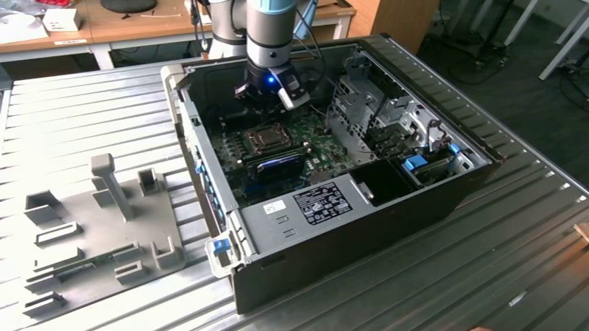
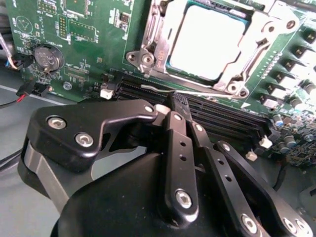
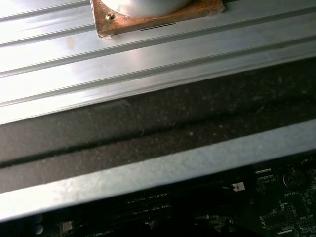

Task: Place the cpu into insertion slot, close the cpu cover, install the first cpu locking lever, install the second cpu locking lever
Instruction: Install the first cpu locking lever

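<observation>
The cpu point(image 2: 207, 42), a pale silver square, lies in the insertion slot point(image 1: 267, 138) on the green board inside the open computer case. The shiny cpu cover point(image 2: 261, 37) lies flat around its edges. One thin locking lever point(image 2: 197, 90) runs along the slot side nearest the gripper, and a second lever point(image 2: 148, 24) lies along the adjoining side. My black gripper point(image 2: 174, 104) is shut with nothing between its fingers, its tip just short of the near lever, over the memory slots. In the exterior view the gripper point(image 1: 264, 110) hangs inside the case, just behind the slot.
Long black memory slots point(image 2: 222, 116) lie between gripper and slot, with a coin battery point(image 2: 48, 58) to one side. Drive cages point(image 1: 387, 124) fill the case at the exterior view's right. A grey fixture plate point(image 1: 101, 227) sits on the ribbed metal table point(image 1: 92, 117) at its left.
</observation>
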Controlling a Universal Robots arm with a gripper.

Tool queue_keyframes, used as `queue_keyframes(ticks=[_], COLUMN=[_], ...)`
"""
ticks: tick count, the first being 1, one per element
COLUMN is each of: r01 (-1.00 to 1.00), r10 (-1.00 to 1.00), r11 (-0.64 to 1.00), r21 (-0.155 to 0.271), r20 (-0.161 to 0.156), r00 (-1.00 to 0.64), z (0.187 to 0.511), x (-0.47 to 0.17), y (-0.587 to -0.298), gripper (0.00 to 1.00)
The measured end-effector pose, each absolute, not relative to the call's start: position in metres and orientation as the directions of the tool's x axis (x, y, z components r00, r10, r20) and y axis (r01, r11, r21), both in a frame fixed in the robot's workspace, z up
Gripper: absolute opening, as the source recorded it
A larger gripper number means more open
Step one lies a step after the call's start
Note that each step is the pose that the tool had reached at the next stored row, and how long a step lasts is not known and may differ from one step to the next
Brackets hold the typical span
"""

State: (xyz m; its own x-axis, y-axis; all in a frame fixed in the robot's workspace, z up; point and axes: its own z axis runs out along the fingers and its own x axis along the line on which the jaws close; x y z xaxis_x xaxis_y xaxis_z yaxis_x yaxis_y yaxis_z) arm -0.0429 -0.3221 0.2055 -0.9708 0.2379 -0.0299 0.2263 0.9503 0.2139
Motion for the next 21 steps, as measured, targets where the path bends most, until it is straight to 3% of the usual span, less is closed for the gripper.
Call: queue_keyframes(ticks=[21], r01=[0.226], r10=[0.238], r11=[0.950], r21=[0.214], r20=[-0.030], r00=[-0.971], z=[0.2043], x=[-0.0411], y=[-0.3230], gripper=[0.10])
